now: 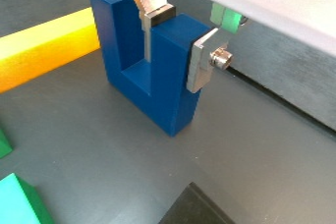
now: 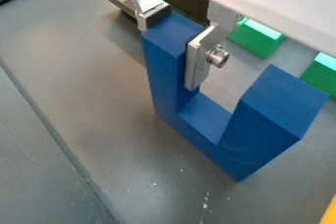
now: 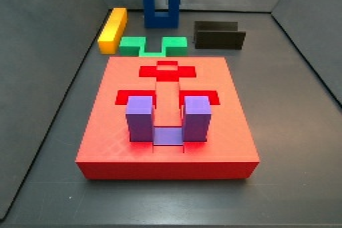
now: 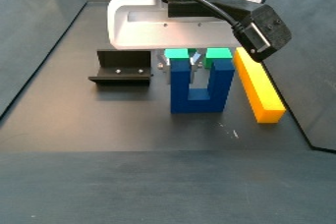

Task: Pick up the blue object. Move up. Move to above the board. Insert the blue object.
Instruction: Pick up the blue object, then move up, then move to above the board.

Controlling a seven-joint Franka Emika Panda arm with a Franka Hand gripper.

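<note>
Two silver fingers (image 1: pixel 201 59) of the gripper (image 1: pixel 178 33) were closed on one upright prong of the blue object (image 1: pixel 138 66), one plate against the prong's outer face and the other down in the slot between the prongs. No brand, label or readable writing showed anywhere in the views. The blue object stood with its base on the dark grey counter (image 3: pixel 287 122), prongs up, beyond the far edge of the board (image 3: pixel 127 137) in a side view. The counter was matte and faintly scuffed, and plain grey walls closed it in. Just beside the blue object lay a yellow bar (image 3: pixel 112 29), and between the blue object and the board sat a green notched block (image 3: pixel 152 45). The fixture (image 3: pixel 219 35) stood near the blue object on the side away from the yellow bar. On the board a purple U-shaped block (image 3: pixel 162 118) sat in a recess near the front edge, well apart from the gripper (image 4: pixel 197 63).
</note>
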